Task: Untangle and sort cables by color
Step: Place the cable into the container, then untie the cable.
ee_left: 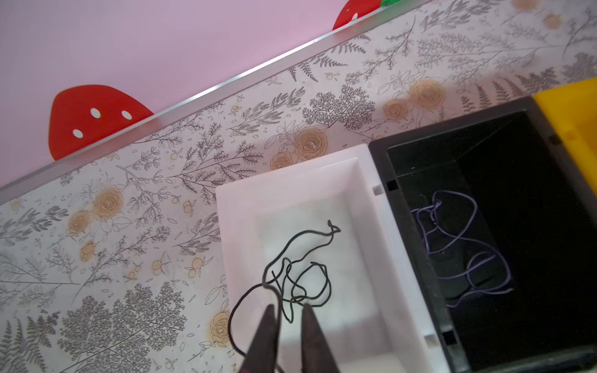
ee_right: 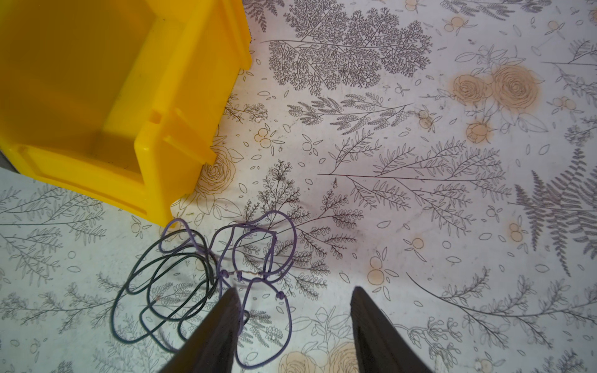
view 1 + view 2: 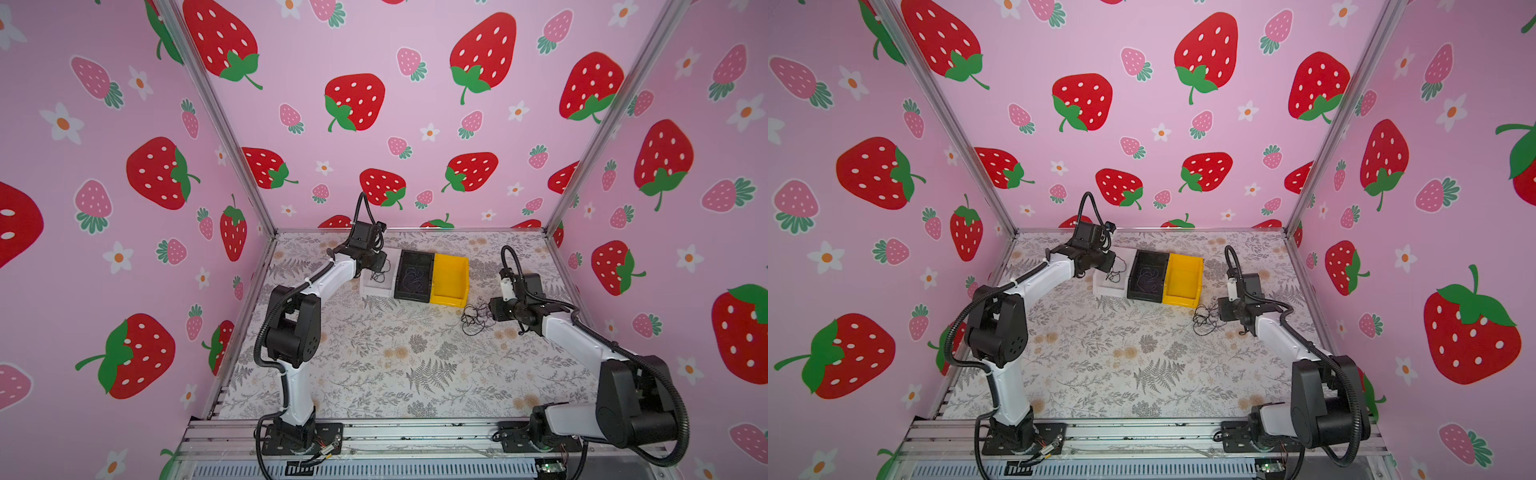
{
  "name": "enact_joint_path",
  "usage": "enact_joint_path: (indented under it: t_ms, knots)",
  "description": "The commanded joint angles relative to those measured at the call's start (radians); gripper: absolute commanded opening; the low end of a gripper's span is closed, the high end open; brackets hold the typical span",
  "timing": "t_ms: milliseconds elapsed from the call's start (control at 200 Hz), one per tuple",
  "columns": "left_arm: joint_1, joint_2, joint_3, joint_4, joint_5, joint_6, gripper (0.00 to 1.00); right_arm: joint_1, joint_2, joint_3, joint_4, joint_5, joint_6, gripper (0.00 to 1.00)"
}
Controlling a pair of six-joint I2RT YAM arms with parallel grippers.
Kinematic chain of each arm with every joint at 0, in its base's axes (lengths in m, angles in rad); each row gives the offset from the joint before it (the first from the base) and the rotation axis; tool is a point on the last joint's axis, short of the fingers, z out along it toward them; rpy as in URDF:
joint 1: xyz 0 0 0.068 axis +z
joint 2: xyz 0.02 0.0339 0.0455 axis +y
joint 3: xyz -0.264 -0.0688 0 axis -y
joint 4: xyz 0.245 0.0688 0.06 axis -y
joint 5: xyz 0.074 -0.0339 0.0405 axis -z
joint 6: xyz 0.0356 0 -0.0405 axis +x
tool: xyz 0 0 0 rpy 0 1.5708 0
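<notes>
One black cable [image 1: 329, 284] lying in white bin [image 1: 290, 174], lower centre. Left pincer [image 1: 287, 306] narrowly parted; lift straight off. Right pincer [image 2: 294, 290] wide over tangle [image 2: 206, 277] on table [image 2: 420, 193]; pinch one purple loop [image 2: 280, 294] only.

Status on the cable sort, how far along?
Done: black cable in white bin, purple cable in black bin. In hand: nothing; left gripper open over the white bin, right gripper open at the tangle. Remaining: that mixed black-purple tangle, unsorted.

My floral table [image 3: 374, 353] carries a white bin [image 3: 372, 292], black bin [image 3: 409, 296] and yellow bin [image 3: 446, 300] touching in a row, with tangled cables [image 3: 473, 320] just beside the yellow one.
</notes>
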Motion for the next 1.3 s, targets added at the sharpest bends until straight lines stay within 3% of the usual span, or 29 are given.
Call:
enact_joint_path:
  t_ms: [0,150,375,510,600,790,935,1020,1161,1296]
  knots:
    - [-0.004,-0.063,-0.007,0.023,0.038,-0.044,0.30,-0.004,0.001,0.021,-0.001,-0.018,0.042,0.58]
    - [-0.013,-0.111,-0.022,0.025,0.104,-0.050,0.39,-0.003,0.013,0.029,0.004,-0.056,0.058,0.59]
    - [-0.039,-0.197,-0.052,0.023,0.064,-0.039,0.49,-0.003,0.018,0.007,0.016,-0.093,0.086,0.61]
    - [-0.062,-0.282,-0.081,0.014,0.144,-0.052,0.51,-0.004,0.039,0.004,0.010,-0.102,0.090,0.61]
    - [-0.110,-0.316,-0.099,-0.025,0.244,-0.055,0.48,-0.004,0.073,0.012,0.011,-0.109,0.097,0.61]
    - [-0.297,-0.344,-0.159,-0.058,0.283,-0.034,0.46,-0.004,0.193,0.056,-0.001,-0.177,0.092,0.60]
    - [-0.371,-0.299,-0.172,-0.010,0.354,-0.172,0.45,-0.004,0.237,0.049,0.020,-0.235,0.092,0.52]
    - [-0.401,-0.232,-0.158,0.017,0.424,-0.262,0.44,0.002,0.250,0.041,0.030,-0.283,0.096,0.41]
    - [-0.436,-0.111,-0.092,-0.005,0.429,-0.366,0.42,0.022,0.218,-0.008,0.068,-0.306,0.120,0.28]
    - [-0.467,-0.016,-0.004,-0.078,0.419,-0.382,0.41,0.042,0.186,-0.044,0.077,-0.330,0.137,0.20]
